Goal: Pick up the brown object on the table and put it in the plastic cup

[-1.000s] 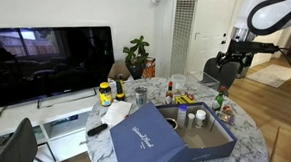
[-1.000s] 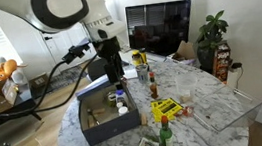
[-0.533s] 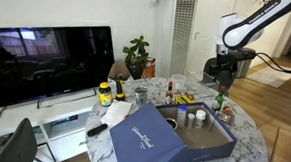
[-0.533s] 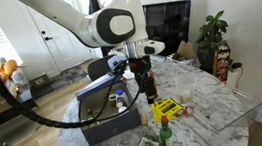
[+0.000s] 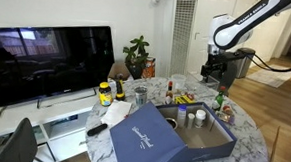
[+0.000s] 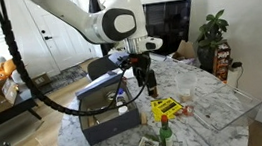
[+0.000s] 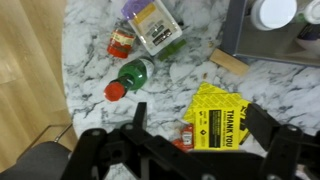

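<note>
The brown object (image 7: 228, 62) is a small wooden block lying flat on the marble table (image 7: 90, 60), just beside the corner of the blue box. My gripper (image 7: 197, 116) hangs open above the table, its fingers (image 7: 135, 112) straddling a yellow card. The block lies apart from the jaws, toward the top of the wrist view. In both exterior views the gripper (image 5: 214, 77) (image 6: 151, 84) hovers over the cluttered tabletop with nothing in it. A clear plastic cup (image 5: 140, 94) stands at the table's far side near the plant.
A yellow "thank you" card (image 7: 225, 115) and a small red wrapper (image 7: 187, 134) lie under the gripper. A green bottle (image 7: 130, 75) and a labelled bottle (image 7: 150, 25) lie nearby. An open blue box (image 5: 198, 136) holds jars; its lid (image 5: 143, 136) leans beside it.
The arm has swung from over the blue box side toward the middle of the table and come lower. The jaws stayed open and nothing was picked up.
</note>
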